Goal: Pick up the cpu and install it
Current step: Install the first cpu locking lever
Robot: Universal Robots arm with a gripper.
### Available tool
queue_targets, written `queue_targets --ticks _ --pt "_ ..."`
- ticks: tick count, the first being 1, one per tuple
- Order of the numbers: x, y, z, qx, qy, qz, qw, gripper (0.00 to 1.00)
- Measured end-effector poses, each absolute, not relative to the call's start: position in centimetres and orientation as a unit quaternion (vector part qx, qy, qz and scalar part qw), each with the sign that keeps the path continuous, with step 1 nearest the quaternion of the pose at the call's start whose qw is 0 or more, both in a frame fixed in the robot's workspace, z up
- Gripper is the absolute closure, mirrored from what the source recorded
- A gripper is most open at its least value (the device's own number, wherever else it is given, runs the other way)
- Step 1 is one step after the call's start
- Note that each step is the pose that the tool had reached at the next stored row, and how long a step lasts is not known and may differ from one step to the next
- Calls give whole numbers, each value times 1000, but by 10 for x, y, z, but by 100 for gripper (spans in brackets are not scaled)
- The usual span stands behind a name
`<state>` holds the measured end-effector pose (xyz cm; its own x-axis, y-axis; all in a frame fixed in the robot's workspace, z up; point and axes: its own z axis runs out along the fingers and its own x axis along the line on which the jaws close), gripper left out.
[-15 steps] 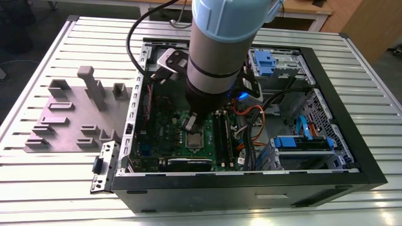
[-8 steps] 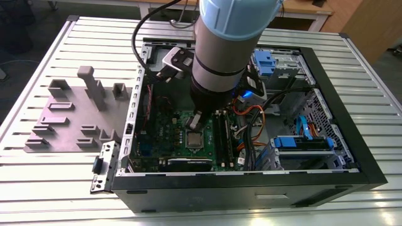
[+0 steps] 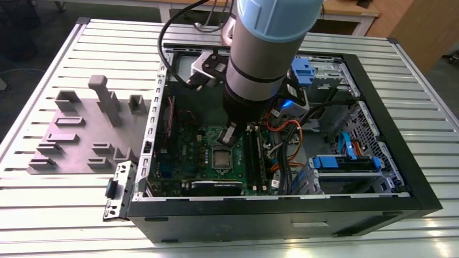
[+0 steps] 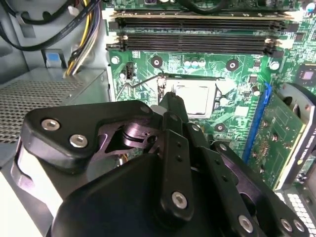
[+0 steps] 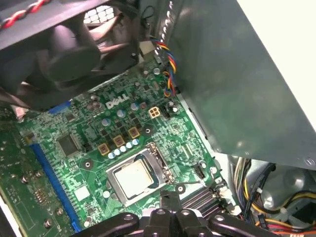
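While the big grey robot arm (image 3: 262, 59) reaches down into the open black computer case (image 3: 287, 215) on the slatted metal table (image 3: 86, 215), the black gripper (image 5: 170, 197) hangs just above the green motherboard (image 5: 98, 143), right at the edge of the silver socket frame (image 5: 159, 159); its two fingers (image 4: 174, 106) are pressed together with nothing between them (looks fully closed and empty in both wrist views).

The cpu (image 5: 131, 178), that small flat square chip with the pale silvery top, is sitting in the socket on the board; in the second wrist view it shows just past the fingertip (image 4: 193, 97), apart from it as far as I can see; whether it's fully seated I can't tell. A thin wire lever (image 4: 140, 83) sticks out beside the socket.

Other stuff around: two long black memory slots (image 4: 197, 43) run near the socket; a blue expansion slot (image 5: 52, 177) sits on the other side with a green card (image 4: 279, 143) next to it; a black fan (image 5: 69, 54) hangs close by; a bundle of coloured cables (image 5: 165, 61) runs along the grey metal box (image 5: 237, 84). Outside the case, on the exterior view's left, there's a grey plastic fixture tray (image 3: 79, 134) with upright holders.
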<state>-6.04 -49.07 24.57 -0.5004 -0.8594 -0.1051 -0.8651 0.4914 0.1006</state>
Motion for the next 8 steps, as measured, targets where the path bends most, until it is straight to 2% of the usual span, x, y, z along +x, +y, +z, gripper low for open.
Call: queue_targets --ticks 8 --pt "-60 -491 245 -546 835 69 20 89"
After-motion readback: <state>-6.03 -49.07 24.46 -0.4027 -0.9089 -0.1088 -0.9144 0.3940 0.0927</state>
